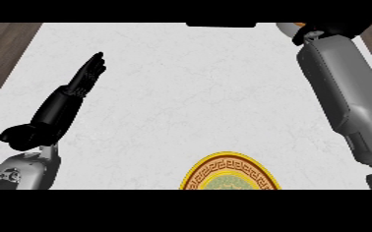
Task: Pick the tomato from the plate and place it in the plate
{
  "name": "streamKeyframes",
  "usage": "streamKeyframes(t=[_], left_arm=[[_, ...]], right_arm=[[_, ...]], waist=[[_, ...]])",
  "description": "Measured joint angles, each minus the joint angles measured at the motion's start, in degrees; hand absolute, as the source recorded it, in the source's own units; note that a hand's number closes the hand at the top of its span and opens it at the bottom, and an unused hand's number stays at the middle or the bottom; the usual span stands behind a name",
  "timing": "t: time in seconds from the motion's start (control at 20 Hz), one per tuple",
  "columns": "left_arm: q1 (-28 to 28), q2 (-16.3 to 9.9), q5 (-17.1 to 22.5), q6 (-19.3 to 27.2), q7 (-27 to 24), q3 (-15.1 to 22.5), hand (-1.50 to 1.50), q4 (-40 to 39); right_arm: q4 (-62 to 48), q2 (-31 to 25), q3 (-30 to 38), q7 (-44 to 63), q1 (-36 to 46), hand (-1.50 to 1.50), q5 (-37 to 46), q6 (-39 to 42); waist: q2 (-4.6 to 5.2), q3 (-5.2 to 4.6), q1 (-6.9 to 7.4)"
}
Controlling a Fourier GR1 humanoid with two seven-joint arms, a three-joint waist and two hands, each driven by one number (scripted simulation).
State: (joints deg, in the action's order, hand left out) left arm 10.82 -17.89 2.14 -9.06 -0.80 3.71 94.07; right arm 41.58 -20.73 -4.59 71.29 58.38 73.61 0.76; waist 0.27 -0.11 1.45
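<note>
Tomato is nowhere to be seen on the counter (196, 78); the only candidate is a small orange-tan sliver (289, 28) at the top right corner, just beside the far end of the right forearm (334, 88), and it is too small and too cut off to say what it is. One plate (231, 173), yellow-rimmed with a patterned border and a greenish middle, lies at the lower edge, only its upper half showing; nothing rests on the part that shows. No second plate is in view. The right forearm stretches up the right side towards that top corner; the right hand itself is lost against the dark edge there, so whether its fingers are open or closed round anything cannot be told. The left hand (85, 78) rests at the left of the view, fingers straight and together, pointing up and away, holding nothing; it sits well apart from the plate. As a judgement, the job looks to be in its early or middle part: the right arm is out at the far corner, probably at the pick-up place; the tomato has not been set on the visible plate, so the carry and the placing remain.
</note>
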Motion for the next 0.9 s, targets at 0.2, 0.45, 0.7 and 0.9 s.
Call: streamKeyframes(t=[0.2,0.45,0.7,0.9], left_arm=[[-0.51,0.47,-0.28,0.26,0.23,0.25,0.0,0.34],[-0.74,0.09,-0.26,0.12,0.11,-0.6,0.0,0.45],[-0.82,0.53,-1.0,0.6,-0.63,-0.73,0.0,0.07],[-0.83,0.32,-0.68,0.15,-0.43,-1.27,0.0,0.14]], right_arm=[[-0.9,-0.75,3.35,-0.03,-0.39,1.5,4.01,-1.9],[-0.08,-2.22,7.27,-1.24,-3.37,1.5,7.02,-5.15],[2.29,-4.85,11.51,-3.26,-7.3,1.5,9.18,-9.22],[2.96,-7.47,15.03,-5.14,-11.89,1.5,10.8,-13.26]], waist=[[-0.02,0.06,-0.35],[-0.06,0.12,-0.92],[-0.15,0.14,-1.48],[-0.11,0.16,-1.5]])
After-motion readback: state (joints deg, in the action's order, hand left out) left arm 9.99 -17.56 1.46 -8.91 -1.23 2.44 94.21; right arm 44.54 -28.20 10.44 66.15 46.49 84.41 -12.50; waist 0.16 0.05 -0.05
